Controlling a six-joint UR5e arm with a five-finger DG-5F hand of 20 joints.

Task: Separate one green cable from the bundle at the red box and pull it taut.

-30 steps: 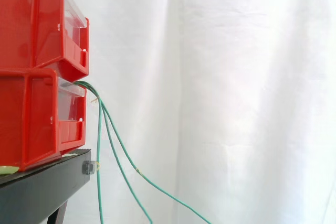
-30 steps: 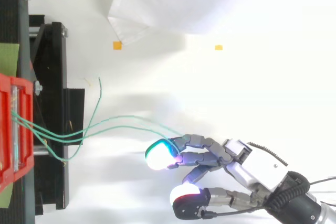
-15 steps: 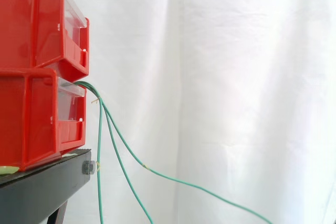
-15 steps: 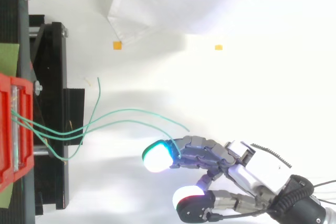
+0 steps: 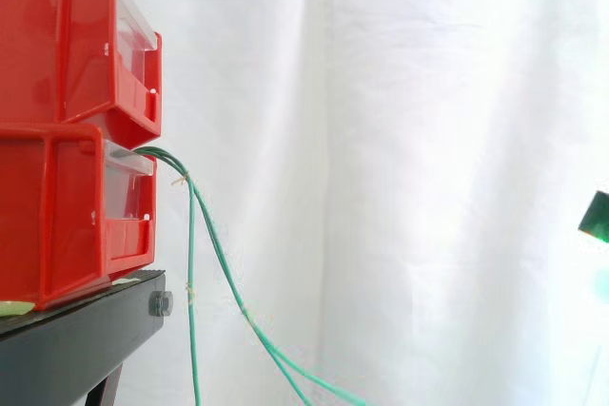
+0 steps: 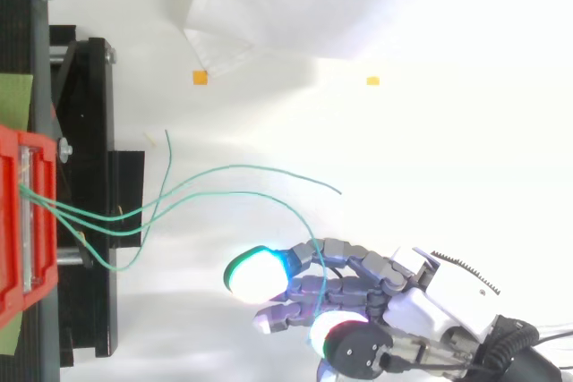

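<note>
Three green cables come out of the lower red bin and hang slack below the stand. From above, the green cables fan rightward from the red bin. One cable ends free at the upper right. Another curves down to my hand and crosses over its fingers to the glowing thumb tip. My hand lies at the lower right, its fingers stretched toward the bin and its green pad leading. A green glow of my hand shows at the right edge in the side view.
The black stand carries the bins at the left, with a second red bin stacked on top. Two small orange markers lie on the white floor. A white curtain hangs behind.
The cable that stretched out to the right has dropped and now hangs slack beside another. My hand has risen, its green pad entering the side view, and its fingers have straightened.
</note>
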